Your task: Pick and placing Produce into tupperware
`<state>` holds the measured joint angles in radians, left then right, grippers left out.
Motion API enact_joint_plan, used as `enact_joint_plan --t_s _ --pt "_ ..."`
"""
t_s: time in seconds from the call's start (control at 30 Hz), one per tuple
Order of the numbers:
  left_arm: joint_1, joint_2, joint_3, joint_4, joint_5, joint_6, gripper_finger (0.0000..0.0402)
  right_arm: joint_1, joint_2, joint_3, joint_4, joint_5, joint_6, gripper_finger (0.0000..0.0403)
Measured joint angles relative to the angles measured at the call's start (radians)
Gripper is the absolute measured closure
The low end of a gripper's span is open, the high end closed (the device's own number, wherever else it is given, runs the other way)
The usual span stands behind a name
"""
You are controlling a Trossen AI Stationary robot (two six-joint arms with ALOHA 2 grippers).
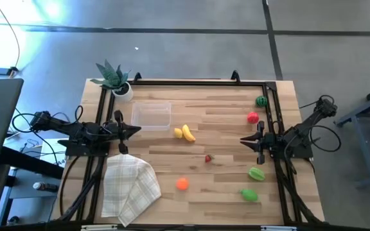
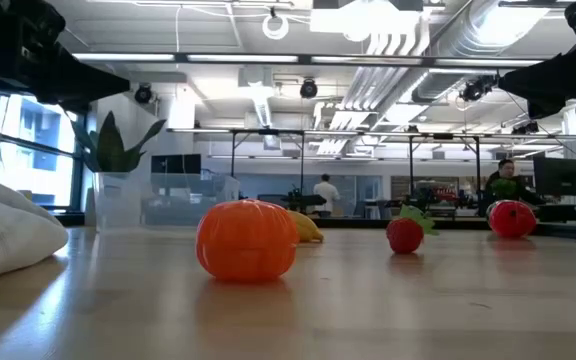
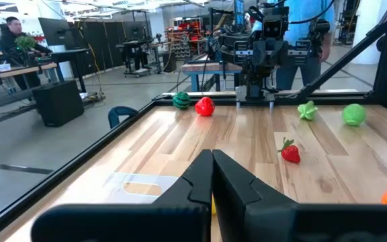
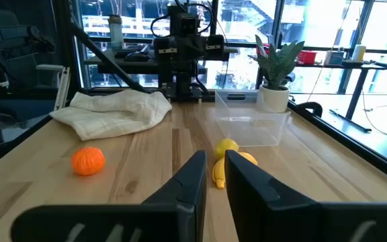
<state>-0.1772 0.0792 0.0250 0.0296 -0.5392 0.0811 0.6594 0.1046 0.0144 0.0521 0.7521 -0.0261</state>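
Both claws hold nothing: the left gripper (image 1: 135, 129) at the table's (image 1: 223, 186) nine o'clock edge is pressed shut and right gripper (image 1: 244, 142) at three o'clock is slightly open, produce scattered between, banana (image 1: 189, 133) beside the tupperware (image 1: 151, 115).

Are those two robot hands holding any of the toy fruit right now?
No. The left hand is shut on nothing and the right hand is slightly open and empty, parked at opposite table edges; the produce lies loose on the table.
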Motion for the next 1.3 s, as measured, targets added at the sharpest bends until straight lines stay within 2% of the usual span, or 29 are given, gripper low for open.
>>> enact_joint_plan --t_s 1.07,1.2,1.3 --pt "0.0 0.0 0.0 0.0 0.0 0.0 0.0401 0.0 0.0 0.0 0.0 0.0 0.0 0.0357" --pt "0.0 0.0 0.0 0.0 -0.067 0.055 0.0401 -0.001 0.0 0.0 -0.003 0.052 0.0 0.0357" --pt "0.0 0.0 0.0 0.026 -0.103 0.028 0.0401 -0.001 0.0 0.0 -0.003 0.052 0.0 0.0357"
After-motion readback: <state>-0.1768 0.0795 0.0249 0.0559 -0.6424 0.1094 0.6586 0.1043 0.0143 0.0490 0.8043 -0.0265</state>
